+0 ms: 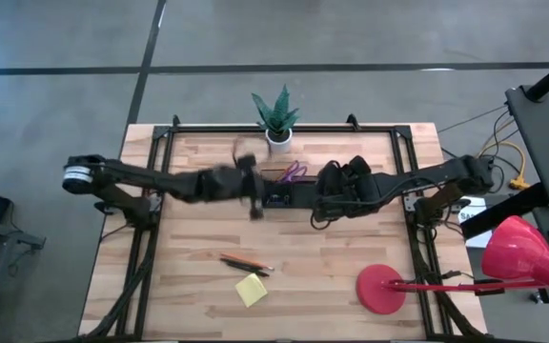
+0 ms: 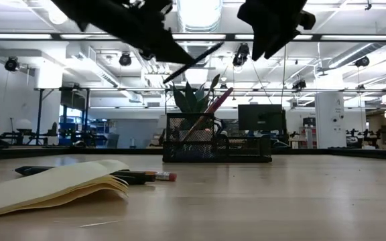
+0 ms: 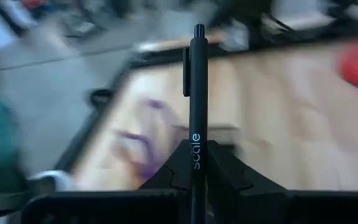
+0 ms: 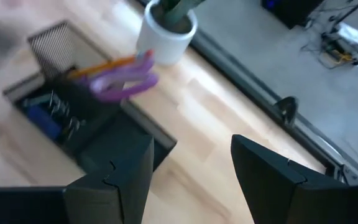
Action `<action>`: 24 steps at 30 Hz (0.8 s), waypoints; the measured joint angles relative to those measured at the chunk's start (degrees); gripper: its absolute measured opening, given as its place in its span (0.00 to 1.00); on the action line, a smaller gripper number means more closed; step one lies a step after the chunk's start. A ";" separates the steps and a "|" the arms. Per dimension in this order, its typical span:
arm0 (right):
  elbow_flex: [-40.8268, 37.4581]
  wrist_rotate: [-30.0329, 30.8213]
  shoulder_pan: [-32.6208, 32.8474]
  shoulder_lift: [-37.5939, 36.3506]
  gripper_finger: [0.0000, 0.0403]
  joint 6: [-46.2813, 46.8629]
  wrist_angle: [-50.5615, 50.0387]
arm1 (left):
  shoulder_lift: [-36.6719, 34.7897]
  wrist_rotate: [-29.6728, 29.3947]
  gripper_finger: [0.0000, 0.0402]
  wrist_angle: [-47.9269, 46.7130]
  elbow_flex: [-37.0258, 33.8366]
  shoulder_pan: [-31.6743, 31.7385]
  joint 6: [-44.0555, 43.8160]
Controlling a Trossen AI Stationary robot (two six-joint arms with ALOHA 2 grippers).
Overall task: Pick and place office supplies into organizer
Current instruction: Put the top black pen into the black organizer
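A black pen [image 3: 195,93] printed "scale" sticks out ahead of my left gripper [image 3: 195,152], which is shut on it, raised left of the organizer [image 1: 289,196]. In the low view the pen [image 2: 194,60] slants high above the table. The black mesh organizer [image 4: 73,118] holds purple-handled scissors [image 4: 124,82], an orange pencil [image 4: 101,66] and a blue piece [image 4: 42,118]. My right gripper [image 4: 191,168] hangs open above the organizer's right end. Two pens [image 1: 246,262] and a yellow sticky pad [image 1: 251,289] lie on the table nearer the front. My left gripper pinches the black pen's lower barrel [image 3: 195,163] between its two fingers [image 3: 225,168]. The pen runs along the fingers and reaches out past their tips, clip end [image 3: 188,68] farthest. It is lifted clear of the table, slanting upward.
A white pot with a green plant [image 1: 276,122] stands at the far edge behind the organizer. A red lamp's base [image 1: 381,289] sits at the front right, its head [image 1: 527,257] off the table's right side. Bare wood lies between the organizer and the pens.
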 joint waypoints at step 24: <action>-0.15 1.23 0.04 -1.40 0.51 -0.44 -0.20 | 17.39 12.33 0.03 28.17 -7.17 12.65 -4.90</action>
